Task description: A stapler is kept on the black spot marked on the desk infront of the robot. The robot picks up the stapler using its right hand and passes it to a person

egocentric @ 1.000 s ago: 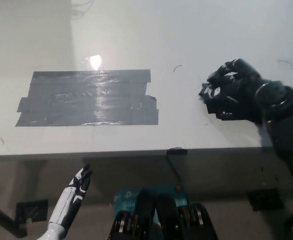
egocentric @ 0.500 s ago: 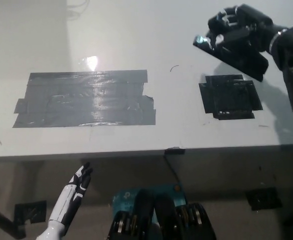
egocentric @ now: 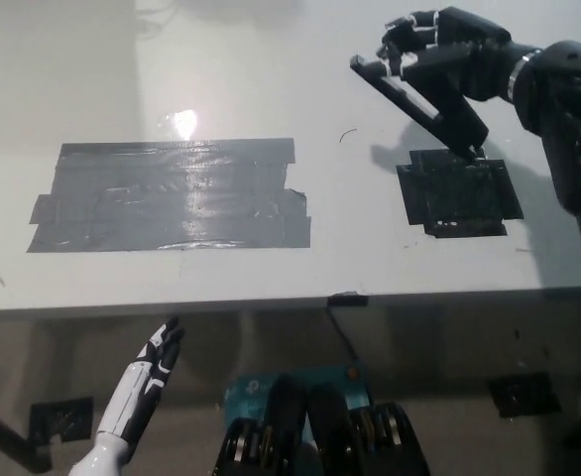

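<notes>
Shifted leftward and tilted since half a second ago: black right hand (egocentric: 439, 55), fingers wrapped around a long black stapler (egocentric: 419, 99), raised above the white counter (egocentric: 271, 59) near the upper right of the head view. Stapler angled diagonally, upper end near the fingers, lower end pointing down toward, and in this view overlapping, the top edge of a small square patch of black tape (egocentric: 459, 198) on the counter, uncovered but for that edge. Faint shadow of the stapler on the counter just left of that patch. Well apart to the left, a large rectangle of grey tape (egocentric: 172, 193), glossy with a bright glare spot above it. White left hand (egocentric: 152, 372) resting low at the lower left, below the counter edge, fingers straight and close together, holding nothing.
</notes>
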